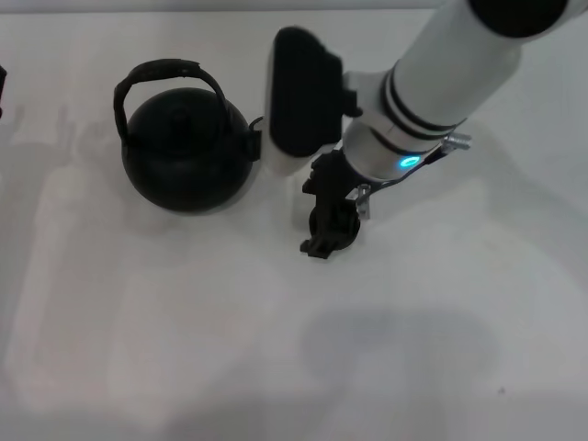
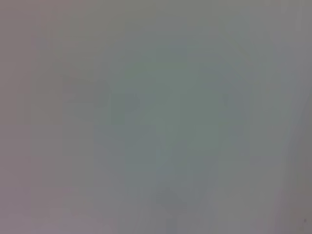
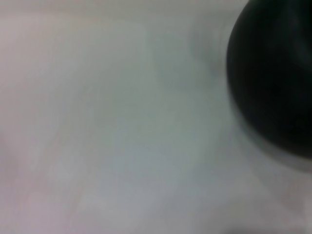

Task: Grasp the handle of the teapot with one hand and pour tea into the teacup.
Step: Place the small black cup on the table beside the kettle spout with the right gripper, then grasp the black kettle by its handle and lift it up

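Observation:
The round black teapot [image 1: 186, 156] stands on the white table at the left of centre, and its arched handle [image 1: 165, 73] is upright over the lid knob. Its spout [image 1: 252, 140] points right, towards my right gripper [image 1: 294, 103]. That gripper is a black and white block hanging just right of the teapot, level with the spout and apart from the handle. In the right wrist view the teapot's dark body [image 3: 275, 78] fills one side, very close. The teacup is between my right gripper's fingers. The left wrist view shows only bare table.
My right arm [image 1: 441, 73] reaches in from the far right corner, with a black camera mount [image 1: 331, 220] hanging under the wrist. A dark sliver [image 1: 3, 87] shows at the left edge. White table [image 1: 276, 349] spreads in front.

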{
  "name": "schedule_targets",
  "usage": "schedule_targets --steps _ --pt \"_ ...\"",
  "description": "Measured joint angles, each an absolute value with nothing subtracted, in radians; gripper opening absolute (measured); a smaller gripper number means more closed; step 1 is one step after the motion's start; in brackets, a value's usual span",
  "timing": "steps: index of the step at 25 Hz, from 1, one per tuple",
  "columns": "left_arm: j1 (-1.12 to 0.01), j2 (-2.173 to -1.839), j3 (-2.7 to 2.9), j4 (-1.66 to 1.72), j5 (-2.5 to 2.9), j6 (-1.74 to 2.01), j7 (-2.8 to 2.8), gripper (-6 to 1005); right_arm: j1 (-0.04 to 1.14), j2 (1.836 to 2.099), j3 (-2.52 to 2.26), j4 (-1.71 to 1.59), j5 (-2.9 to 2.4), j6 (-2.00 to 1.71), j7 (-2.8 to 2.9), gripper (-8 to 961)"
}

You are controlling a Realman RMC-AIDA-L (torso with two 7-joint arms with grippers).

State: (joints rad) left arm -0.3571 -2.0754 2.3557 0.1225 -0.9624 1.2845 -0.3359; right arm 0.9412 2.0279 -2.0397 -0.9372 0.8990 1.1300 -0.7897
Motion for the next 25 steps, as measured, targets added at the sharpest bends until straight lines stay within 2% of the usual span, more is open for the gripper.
schedule_targets --steps 7,16,25 --pt "-0.357 -2.075 2.355 0.119 -0.965 1.287 -0.336 591 0.848 2.026 -1.897 -0.946 0.952 1.128 -0.857 850" --pt "-0.354 -2.073 2.355 0.114 -0.964 1.287 -0.336 591 0.660 2.017 -1.484 -0.913 1.132 1.135 -1.092 848" --pt "-0.350 -2.070 2.363 0.112 -0.958 1.287 -0.336 591 0.554 2.017 -1.019 -0.567 1.700 1.021 -1.541 846"
